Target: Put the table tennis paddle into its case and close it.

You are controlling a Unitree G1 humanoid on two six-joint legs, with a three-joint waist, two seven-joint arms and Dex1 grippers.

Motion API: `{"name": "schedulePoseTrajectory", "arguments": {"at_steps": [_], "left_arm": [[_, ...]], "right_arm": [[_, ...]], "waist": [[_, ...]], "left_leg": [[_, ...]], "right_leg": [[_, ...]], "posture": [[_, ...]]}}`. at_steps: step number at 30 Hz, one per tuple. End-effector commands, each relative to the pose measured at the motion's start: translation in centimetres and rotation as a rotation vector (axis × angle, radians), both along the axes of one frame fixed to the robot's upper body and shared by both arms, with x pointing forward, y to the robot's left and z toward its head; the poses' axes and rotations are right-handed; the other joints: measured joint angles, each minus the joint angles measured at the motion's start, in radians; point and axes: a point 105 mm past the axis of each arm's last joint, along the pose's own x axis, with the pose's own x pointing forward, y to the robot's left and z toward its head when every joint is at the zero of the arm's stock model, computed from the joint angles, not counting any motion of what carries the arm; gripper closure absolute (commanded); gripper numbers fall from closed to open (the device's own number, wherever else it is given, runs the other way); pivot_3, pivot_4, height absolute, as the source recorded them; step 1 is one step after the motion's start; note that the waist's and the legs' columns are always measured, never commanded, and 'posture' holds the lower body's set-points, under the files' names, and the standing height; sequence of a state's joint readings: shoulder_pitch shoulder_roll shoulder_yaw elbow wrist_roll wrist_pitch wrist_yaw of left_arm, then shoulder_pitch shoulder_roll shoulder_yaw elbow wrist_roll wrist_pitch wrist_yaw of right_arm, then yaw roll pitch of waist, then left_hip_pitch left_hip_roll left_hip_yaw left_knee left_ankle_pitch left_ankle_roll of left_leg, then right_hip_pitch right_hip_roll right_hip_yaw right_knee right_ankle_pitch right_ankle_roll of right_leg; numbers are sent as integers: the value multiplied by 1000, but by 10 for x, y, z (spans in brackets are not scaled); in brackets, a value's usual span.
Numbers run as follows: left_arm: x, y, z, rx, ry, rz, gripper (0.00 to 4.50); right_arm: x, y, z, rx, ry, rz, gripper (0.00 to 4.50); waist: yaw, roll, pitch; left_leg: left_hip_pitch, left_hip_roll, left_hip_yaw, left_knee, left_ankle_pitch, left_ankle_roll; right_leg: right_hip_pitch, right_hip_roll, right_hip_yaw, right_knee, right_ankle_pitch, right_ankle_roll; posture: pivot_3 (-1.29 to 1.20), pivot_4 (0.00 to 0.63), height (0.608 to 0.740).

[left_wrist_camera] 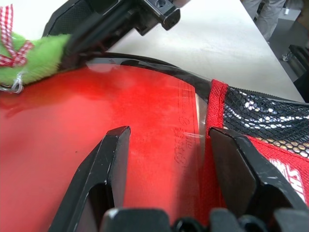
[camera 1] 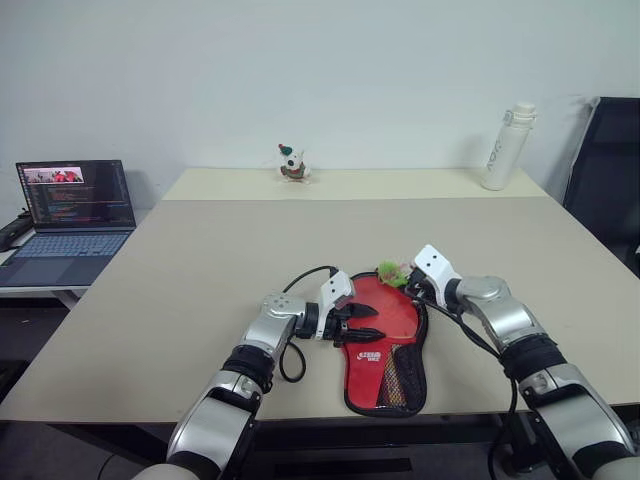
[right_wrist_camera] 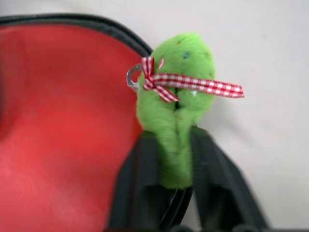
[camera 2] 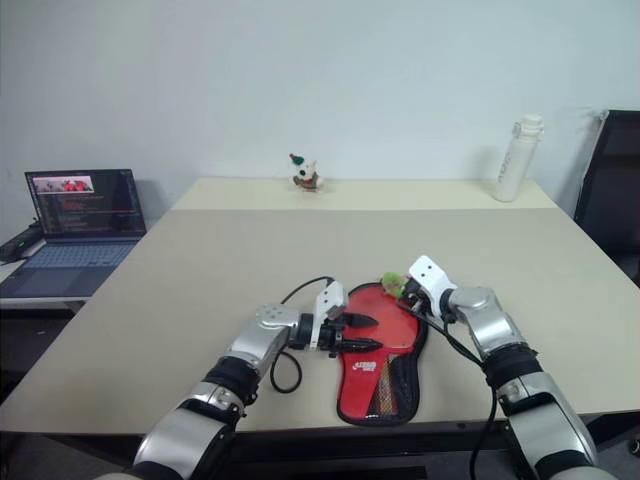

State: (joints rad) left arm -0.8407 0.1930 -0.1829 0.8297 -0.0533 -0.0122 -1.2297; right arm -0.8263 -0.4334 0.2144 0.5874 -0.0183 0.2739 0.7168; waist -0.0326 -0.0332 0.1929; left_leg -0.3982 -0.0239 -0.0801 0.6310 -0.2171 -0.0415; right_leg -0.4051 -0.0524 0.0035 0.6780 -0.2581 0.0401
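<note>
The case (camera 1: 385, 375) lies flat near the table's front edge, red side up with its white logo and black mesh pocket (left_wrist_camera: 260, 108). The table tennis paddle's red face (camera 1: 392, 310) shows inside the case's round end, bordered by the black zip rim (right_wrist_camera: 96, 24). A green plush zip pull (right_wrist_camera: 176, 96) with a red checked ribbon hangs at the rim's far edge. My right gripper (camera 1: 408, 283) is shut on this pull. My left gripper (camera 1: 372, 322) reaches in from the left over the paddle's face, its fingers (left_wrist_camera: 104, 169) apart, the pocket's red hem between them.
The beige table (camera 1: 200, 270) stretches far ahead. A small toy figure (camera 1: 292, 165) and a white bottle (camera 1: 508, 147) stand at its back. An open laptop (camera 1: 75, 215) sits on a lower desk to the left. A black chair (camera 1: 610, 170) stands on the right.
</note>
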Motion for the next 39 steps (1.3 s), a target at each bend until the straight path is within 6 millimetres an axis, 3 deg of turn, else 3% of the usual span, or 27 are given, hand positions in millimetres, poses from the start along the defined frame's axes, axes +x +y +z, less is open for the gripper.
{"name": "schedulePoseTrajectory", "arguments": {"at_steps": [1,5,16,24,33,39], "left_arm": [[-3,-7,-5,23,6,-26,1669],[-5,-10,-10,32,18,-32,1669],[-7,-11,-30,80,31,-29,1669],[-9,-14,-37,96,30,-27,1669],[-9,-24,-35,81,44,-36,1669],[-8,-32,-31,65,54,-36,1669]], "right_arm": [[4,0,17,27,-51,-13,4491],[5,-4,19,27,-54,-31,4491],[9,-42,33,-40,-78,-120,4491],[-4,-83,27,-112,-42,-196,4491],[-51,-110,17,-157,54,-194,4491],[-101,-103,16,-148,179,-107,4491]], "waist": [[0,0,0],[0,0,0],[7,1,0],[15,4,-2],[35,7,-4],[40,13,-8]], "left_leg": [[0,0,0,0,0,0],[0,0,0,0,0,0],[0,-1,0,2,0,0],[0,-2,-1,4,0,0],[-1,-3,-2,4,0,0],[0,-2,-10,4,0,0]], "right_leg": [[0,0,0,0,0,0],[0,0,0,0,0,0],[2,-2,0,0,0,0],[3,-2,0,0,-2,5],[6,-2,-3,-4,-3,6],[16,-2,-12,-16,-1,9]], "posture": [[0,150,740],[0,150,740],[0,150,740],[0,150,740],[0,150,740],[0,150,740]]}}
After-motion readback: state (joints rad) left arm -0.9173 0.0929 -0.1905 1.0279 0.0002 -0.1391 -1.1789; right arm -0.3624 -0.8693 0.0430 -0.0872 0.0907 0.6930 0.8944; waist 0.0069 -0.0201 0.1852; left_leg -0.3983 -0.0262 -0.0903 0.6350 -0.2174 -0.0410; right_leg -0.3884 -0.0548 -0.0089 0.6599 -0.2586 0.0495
